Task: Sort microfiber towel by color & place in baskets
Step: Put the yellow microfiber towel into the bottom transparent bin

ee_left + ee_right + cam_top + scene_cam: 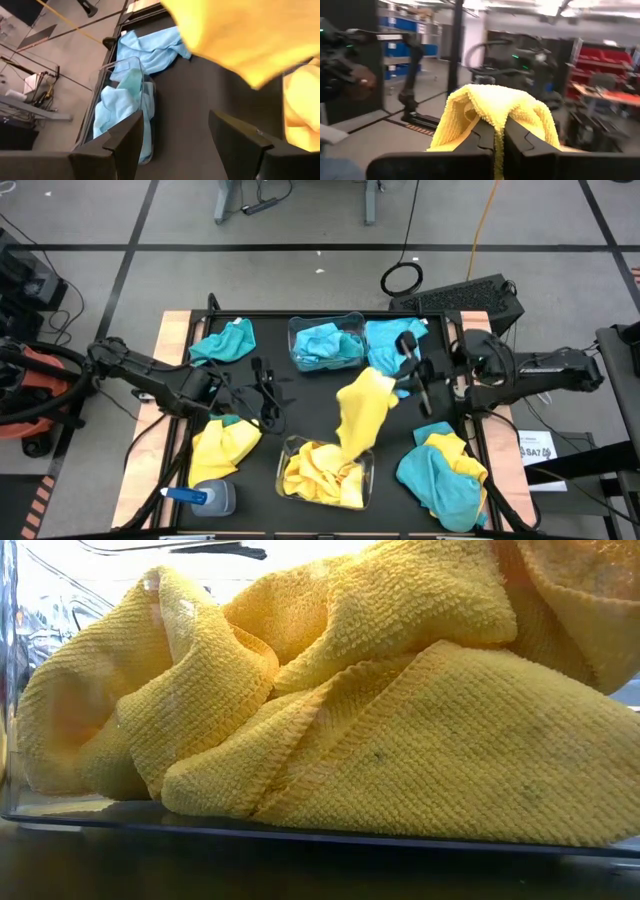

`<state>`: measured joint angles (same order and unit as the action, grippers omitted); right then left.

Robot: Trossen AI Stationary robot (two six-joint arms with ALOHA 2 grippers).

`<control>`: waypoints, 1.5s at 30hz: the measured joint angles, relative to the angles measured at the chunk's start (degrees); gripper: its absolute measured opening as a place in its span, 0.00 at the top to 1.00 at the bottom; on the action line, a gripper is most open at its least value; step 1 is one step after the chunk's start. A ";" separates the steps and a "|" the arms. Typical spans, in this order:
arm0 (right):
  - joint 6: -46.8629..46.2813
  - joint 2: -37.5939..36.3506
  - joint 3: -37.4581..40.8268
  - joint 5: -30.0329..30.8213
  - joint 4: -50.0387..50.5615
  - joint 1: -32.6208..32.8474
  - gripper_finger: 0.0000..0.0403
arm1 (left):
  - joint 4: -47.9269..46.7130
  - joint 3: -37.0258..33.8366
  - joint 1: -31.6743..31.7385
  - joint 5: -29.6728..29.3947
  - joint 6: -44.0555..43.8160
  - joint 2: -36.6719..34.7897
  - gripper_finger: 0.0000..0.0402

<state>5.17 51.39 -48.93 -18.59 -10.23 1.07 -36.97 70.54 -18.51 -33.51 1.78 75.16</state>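
My right gripper (400, 380) is shut on a yellow towel (362, 412) that hangs over the middle of the table. Its own view shows the gripper (499, 131) as well. Below the towel stands the near clear basket (288, 448), full of yellow towels (330, 700). The far basket (296, 332) holds turquoise towels (325, 346). My left gripper (266, 396) is open, well above the mat left of the baskets, and touches nothing; its fingers (127, 142) stand apart in its own view. Loose towels lie around the mat. My right gripper pinches the yellow towel between its two fingers at a bunched upper part (496, 111), with cloth draped over both fingertips. The fingers come roughly level from the table's right. The towel hangs slack below them, its lower end (352, 448) reaching the near basket's yellow pile.
Turquoise towels lie at the far left (224, 342) and far right (392, 338) of the mat. A yellow towel (222, 446) lies near left, by a spray bottle (204, 498). A mixed turquoise and yellow pile (446, 472) lies near right. Cables lie around my left gripper.
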 joint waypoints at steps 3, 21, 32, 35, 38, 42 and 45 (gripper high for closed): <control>1.63 2.28 0.00 -0.04 -3.72 3.02 1.00 | -0.01 0.00 0.72 0.09 0.00 0.02 0.43; 5.59 11.79 -2.38 -5.49 -16.60 15.31 1.00 | 0.00 -0.01 1.34 0.28 0.20 0.02 0.43; 6.62 21.89 -5.33 -5.35 -16.21 17.52 1.00 | -0.02 -0.04 1.30 0.32 0.08 0.02 0.43; 6.26 24.17 -5.55 -5.34 -15.89 17.80 1.00 | -0.02 -0.04 1.30 0.58 0.02 0.02 0.43; 5.27 25.89 -5.59 -5.27 -14.45 17.82 1.00 | -0.04 -0.04 1.30 1.31 0.00 0.02 0.43; 3.69 28.06 -5.62 -4.50 -8.91 17.82 1.00 | -0.29 -0.04 1.30 1.81 0.00 0.02 0.43; 3.11 29.71 -5.62 -1.45 -3.75 18.14 1.00 | -0.89 -0.04 1.30 1.81 -0.03 0.02 0.43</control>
<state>8.29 81.10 -54.54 -20.04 -13.98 19.21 -37.86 70.50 -17.21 -31.70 1.74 75.18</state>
